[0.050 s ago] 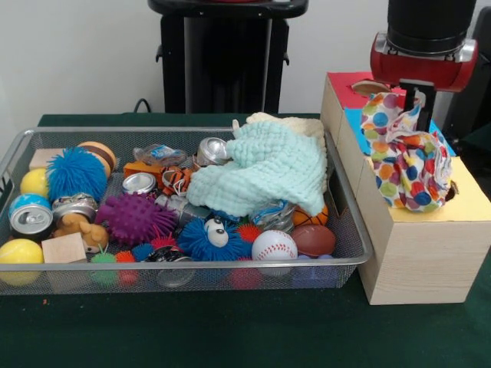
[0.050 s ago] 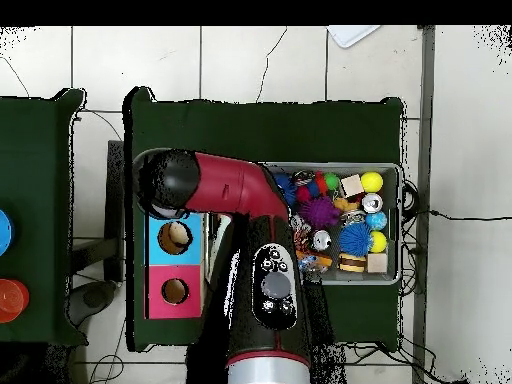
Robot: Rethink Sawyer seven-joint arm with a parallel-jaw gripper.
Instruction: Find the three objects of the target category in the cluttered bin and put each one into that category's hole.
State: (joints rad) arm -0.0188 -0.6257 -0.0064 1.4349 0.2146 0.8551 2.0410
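My gripper (image 1: 414, 98) hangs over the wooden box (image 1: 422, 245) at the right, shut on a polka-dot cloth (image 1: 403, 165). The cloth droops in a bunch onto the box's blue and yellow top panels. Its folds hide the fingertips. A mint-green cloth (image 1: 261, 165) lies spread over the right half of the wire bin (image 1: 360, 257), and a cream cloth (image 1: 303, 124) peeks out behind it. In the overhead view the red arm (image 2: 225, 185) covers the gripper and the polka-dot cloth. There the box (image 2: 152, 268) shows a hole in its blue panel (image 2: 175, 237) and one in its pink panel (image 2: 175, 291).
The bin (image 2: 402, 215) also holds drink cans (image 1: 31, 218), fuzzy spiky balls (image 1: 134, 217), yellow balls (image 1: 21, 251), a baseball (image 1: 274, 245), small footballs (image 1: 313, 239) and wooden blocks (image 1: 64, 248). A hole shows in the box's red panel (image 1: 368, 87).
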